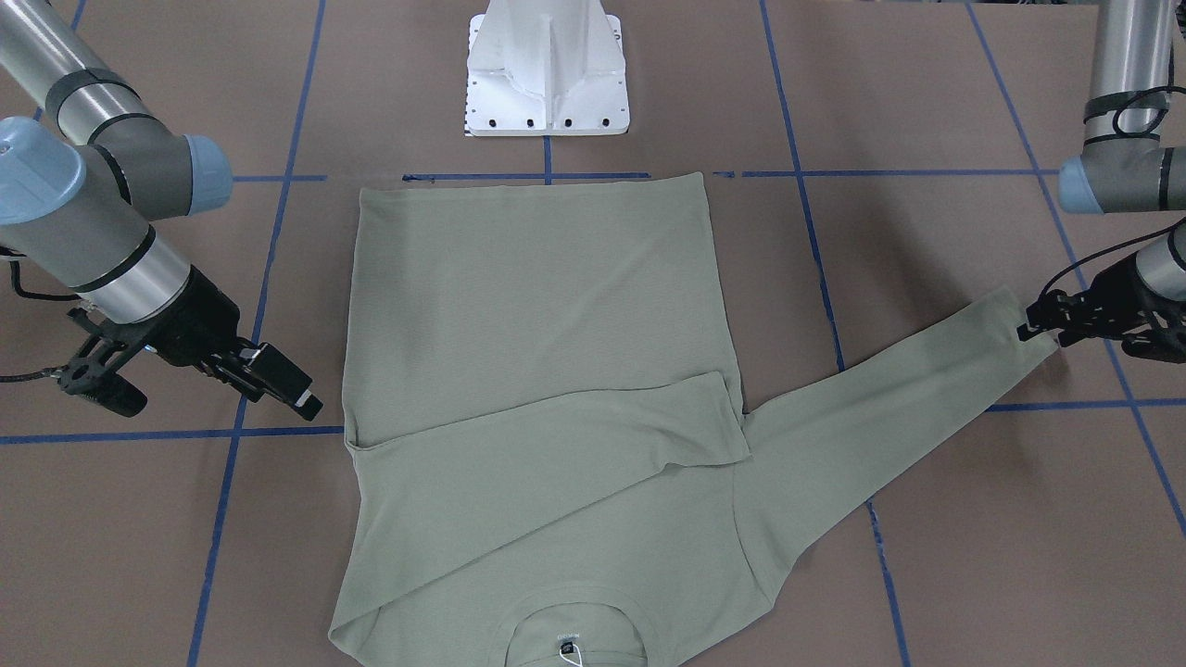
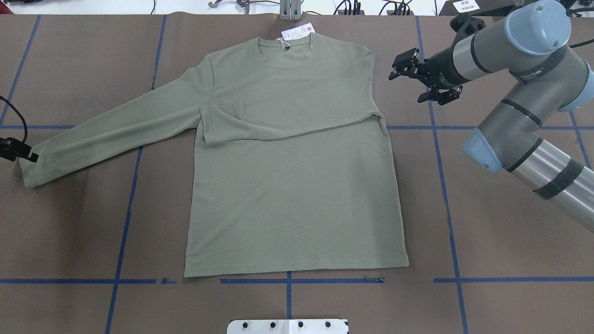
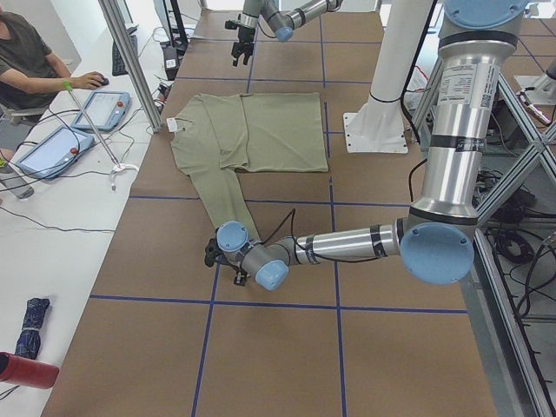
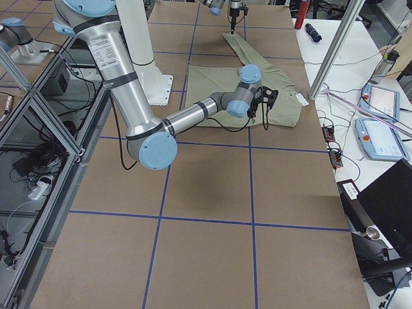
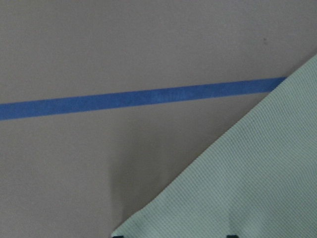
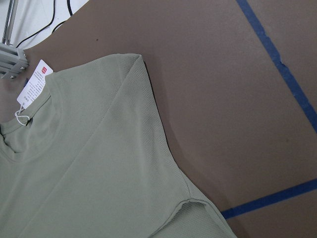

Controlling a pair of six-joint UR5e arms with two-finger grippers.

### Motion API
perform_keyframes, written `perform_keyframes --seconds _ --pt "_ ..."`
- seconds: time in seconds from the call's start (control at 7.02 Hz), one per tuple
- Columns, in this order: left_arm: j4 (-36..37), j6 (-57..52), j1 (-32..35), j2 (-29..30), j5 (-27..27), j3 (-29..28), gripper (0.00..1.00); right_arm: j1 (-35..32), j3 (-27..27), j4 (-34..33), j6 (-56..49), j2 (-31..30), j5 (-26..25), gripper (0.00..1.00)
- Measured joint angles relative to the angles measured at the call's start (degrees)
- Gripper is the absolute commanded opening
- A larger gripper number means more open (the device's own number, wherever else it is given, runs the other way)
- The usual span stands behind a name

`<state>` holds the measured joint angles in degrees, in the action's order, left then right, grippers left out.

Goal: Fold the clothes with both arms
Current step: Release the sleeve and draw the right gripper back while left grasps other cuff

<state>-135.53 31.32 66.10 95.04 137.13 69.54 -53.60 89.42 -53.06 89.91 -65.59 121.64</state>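
The pale sage-green shirt (image 2: 287, 185) lies flat on the brown table, collar and white hang tag (image 2: 297, 33) at the far edge. One sleeve (image 2: 287, 116) is folded across the chest. The other sleeve (image 2: 116, 130) stretches out to the robot's left. My left gripper (image 2: 21, 154) is low at that sleeve's cuff (image 1: 1010, 324). In the left wrist view the cloth (image 5: 247, 173) fills the lower right, and the jaws look apart. My right gripper (image 2: 408, 79) is open and empty, above the table beside the shirt's shoulder (image 6: 133, 64).
The white pedestal base (image 1: 547, 69) stands at the near edge, behind the shirt's hem. Blue tape lines (image 2: 445, 185) grid the table. A person (image 3: 26, 52) sits at a side desk with tablets (image 3: 100, 109) beyond the far edge.
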Motion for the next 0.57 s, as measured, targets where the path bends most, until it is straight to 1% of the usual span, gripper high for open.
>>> perform_keyframes --seconds 0.14,0.28,0.43,0.57 --pt "0.0 0.1 0.0 0.0 -0.1 -0.1 0.47 0.0 0.0 0.0 0.0 0.0 -0.1 0.99" --pt "0.1 0.1 0.0 0.0 -0.1 -0.1 0.25 0.0 0.0 0.0 0.0 -0.1 -0.1 0.99" --pt "0.1 0.2 0.0 0.0 -0.1 -0.1 0.00 0.0 0.1 0.0 0.0 -0.1 -0.1 0.99" --pt "0.1 0.3 0.0 0.0 -0.1 0.0 0.00 0.0 0.1 0.0 0.0 -0.1 -0.1 0.99"
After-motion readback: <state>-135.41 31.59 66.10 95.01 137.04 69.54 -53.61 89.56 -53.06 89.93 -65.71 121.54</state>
